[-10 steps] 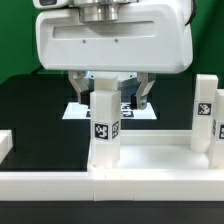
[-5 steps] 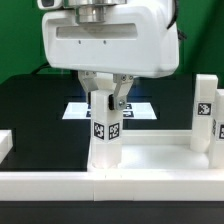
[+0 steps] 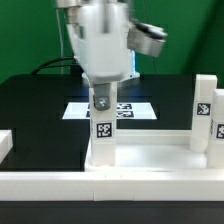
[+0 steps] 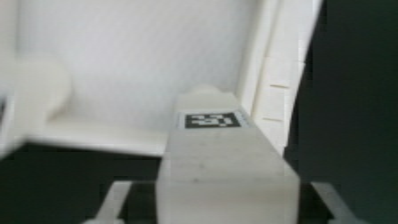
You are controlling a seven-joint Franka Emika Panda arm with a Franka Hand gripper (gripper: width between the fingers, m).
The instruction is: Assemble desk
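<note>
On the worktop (image 3: 30, 110), the desk top (image 3: 150, 160) lies nearest. One leg (image 3: 103, 125) stands upright in its near-left part, the claw (image 3: 104, 98) directly above it. A second leg (image 3: 205, 112) stands at the exterior view's right. The marker board (image 3: 75, 110) lies behind them.

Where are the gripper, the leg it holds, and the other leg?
gripper (image 3: 103, 100), exterior view, midway between fingertips.
held leg (image 3: 103, 135), exterior view, its tagged front face.
other leg (image 3: 204, 115), exterior view, its tagged front face.

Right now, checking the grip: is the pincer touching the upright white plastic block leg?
Touching: the exterior view shows the pincer closed around the top of the leg.
</note>
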